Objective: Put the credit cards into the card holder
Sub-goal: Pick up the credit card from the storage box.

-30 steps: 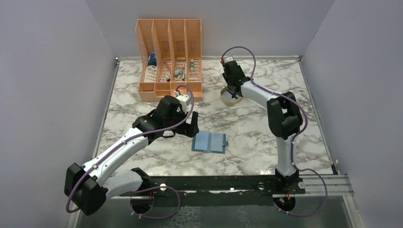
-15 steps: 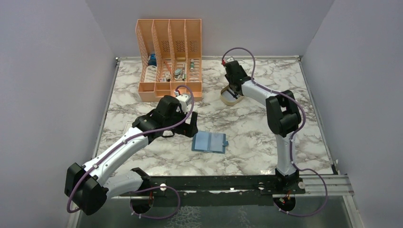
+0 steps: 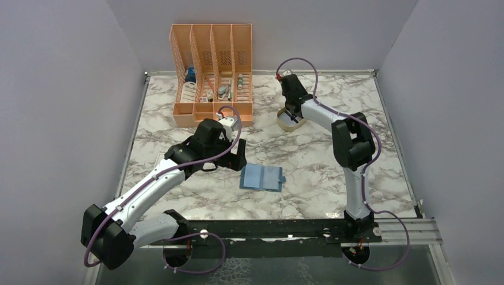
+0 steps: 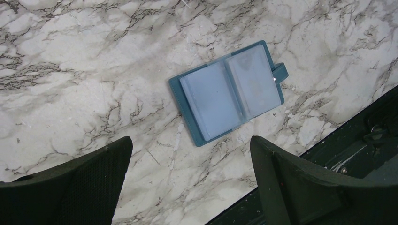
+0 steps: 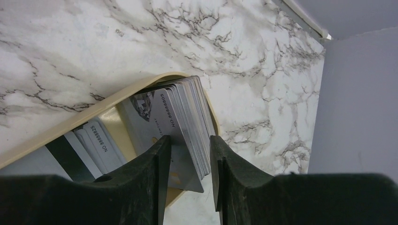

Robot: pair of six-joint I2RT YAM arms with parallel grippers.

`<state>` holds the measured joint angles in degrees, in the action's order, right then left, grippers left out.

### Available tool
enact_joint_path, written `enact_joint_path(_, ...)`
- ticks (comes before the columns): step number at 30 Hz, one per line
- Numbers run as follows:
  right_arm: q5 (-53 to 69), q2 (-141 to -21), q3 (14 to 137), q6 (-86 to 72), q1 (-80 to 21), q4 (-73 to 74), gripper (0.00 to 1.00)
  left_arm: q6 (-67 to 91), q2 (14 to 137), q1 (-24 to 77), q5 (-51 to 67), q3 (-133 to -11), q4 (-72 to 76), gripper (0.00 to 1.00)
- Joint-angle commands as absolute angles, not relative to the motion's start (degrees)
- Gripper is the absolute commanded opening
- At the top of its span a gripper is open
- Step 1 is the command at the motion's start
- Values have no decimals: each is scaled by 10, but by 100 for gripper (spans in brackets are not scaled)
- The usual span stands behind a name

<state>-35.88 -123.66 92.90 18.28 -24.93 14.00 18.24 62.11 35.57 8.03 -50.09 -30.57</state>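
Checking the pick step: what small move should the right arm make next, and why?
Probably close the right pincer and lift: it straddles several credit cards standing in the beige tray, while the card holder lies open.

Some credit cards behind right gripper

We note even, diffuse overhead light on the marble tabletop, soft faint shadow beneath the left arm, hazy sheen on the card holder sleeves, crisp print on the credit cards, fingers dark and soft-edged in both wrist views.
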Motion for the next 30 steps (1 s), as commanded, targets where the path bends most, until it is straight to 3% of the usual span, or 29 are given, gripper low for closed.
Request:
enact_joint_path(1, -397, -1237, 957, 192, -244, 141, 35, 174, 610, 352, 79, -494, -307, 99)
enact_joint_path(5, -384, -1225, 950, 194, -244, 134, 30, 174, 607, 352, 80, -493, -307, 99)
enact_joint_path(8, -368, -1220, 946, 185, -244, 142, 17, 174, 606, 353, 82, -493, -307, 99)
enact_joint_path(11, -347, -1218, 942, 174, -244, 154, 12, 174, 606, 353, 82, -492, -307, 99)
enact_joint_path(13, -328, -1214, 942, 161, -244, 168, 15, 175, 603, 352, 81, -491, -307, 99)
enact_joint_path(17, -272, -1203, 936, 154, -244, 181, 38, 175, 602, 353, 80, -491, -308, 99)
enact_joint_path(20, -249, -1204, 930, 153, -244, 182, 47, 174, 605, 352, 82, -492, -307, 99)
enact_joint_path(24, -279, -1224, 931, 172, -244, 171, 51, 174, 604, 352, 82, -491, -307, 99)
enact_joint_path(30, -320, -1253, 944, 174, -243, 167, 49, 174, 605, 352, 80, -492, -307, 99)
